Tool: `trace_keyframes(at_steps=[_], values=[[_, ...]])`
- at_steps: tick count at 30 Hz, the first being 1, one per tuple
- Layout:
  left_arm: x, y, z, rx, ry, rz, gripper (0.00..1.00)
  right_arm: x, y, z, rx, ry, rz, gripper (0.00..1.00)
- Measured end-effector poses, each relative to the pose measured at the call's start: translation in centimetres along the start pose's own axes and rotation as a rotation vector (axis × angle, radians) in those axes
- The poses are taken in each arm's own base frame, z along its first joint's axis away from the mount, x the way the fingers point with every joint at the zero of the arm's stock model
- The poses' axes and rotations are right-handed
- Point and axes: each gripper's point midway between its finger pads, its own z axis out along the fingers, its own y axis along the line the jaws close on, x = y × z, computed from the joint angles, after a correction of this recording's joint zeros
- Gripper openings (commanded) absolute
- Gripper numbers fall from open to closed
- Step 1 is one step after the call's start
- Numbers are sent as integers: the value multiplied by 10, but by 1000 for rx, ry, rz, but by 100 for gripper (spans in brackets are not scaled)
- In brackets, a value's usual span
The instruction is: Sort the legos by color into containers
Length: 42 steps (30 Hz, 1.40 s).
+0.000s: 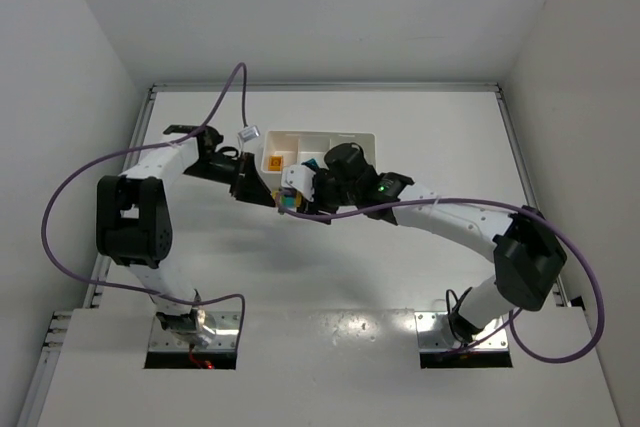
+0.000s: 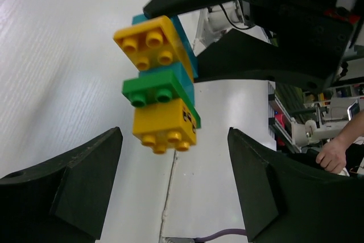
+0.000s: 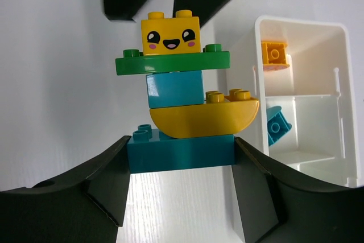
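Grips a lego stack (image 3: 170, 106) with the right gripper (image 3: 182, 153), jaws clamped on the bottom cyan brick (image 3: 187, 151) at the lower middle of the right wrist view. Bears above that brick, in rising order, a yellow curved piece (image 3: 202, 116), a smaller cyan brick (image 3: 175, 87), a green plate (image 3: 172, 64) and, at the top, a yellow face brick (image 3: 170, 35) with a smile and pink cheeks.

Points the left gripper (image 2: 173, 140) at the stack from the far end. Jaws apart there: dark fingers (image 2: 68, 186) at the lower left and lower right of the left wrist view, with the yellow face brick in the gap just past their tips and clear space on both sides. Same two fingers at the top edge of the right wrist view, either side of the face brick's studs; contact there impossible to judge.

Finds the stack just left of the white tray (image 3: 301, 24) in the right wrist view, outside it, with the white table (image 3: 57, 83) behind. Inside the tray: an orange brick (image 3: 274, 55) in the upper compartment, a tilted cyan brick (image 3: 278, 126) in the middle compartment; lower compartment cut off by the frame.

In the top view, finds both grippers tip to tip at the centre of the frame, just below the tray's left end, with the stack between them and the orange brick in the tray's left compartment.

At the right edge of the left wrist view, a person's hand (image 2: 330, 155), well apart from the stack.
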Motion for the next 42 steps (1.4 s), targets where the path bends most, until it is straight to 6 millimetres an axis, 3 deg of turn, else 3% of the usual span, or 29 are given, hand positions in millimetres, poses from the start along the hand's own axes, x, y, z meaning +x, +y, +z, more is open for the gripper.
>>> trace_keyframes(at_steps=[11,17,24,27,30,36,42], values=[[-17,21,8,-36,-36,-17,72,-18,15,9,-29,-30,-22,0],[-22,12,27,-18,-13,19,63,-19,11,18,-12,-30,-28,0],[-26,14,33,-39,-2,45,38,-19,4,19,18,-16,-27,0],[-27,15,34,-44,-3,44,16,-18,3,19,29,-7,-29,0],[-28,15,34,-44,-5,43,7,-18,2,19,35,-3,-31,0],[-28,8,30,-24,-29,44,4,-18,5,8,59,-38,-48,0],[-30,8,-2,-87,-114,49,4,22,-15,-24,172,52,-2,0]])
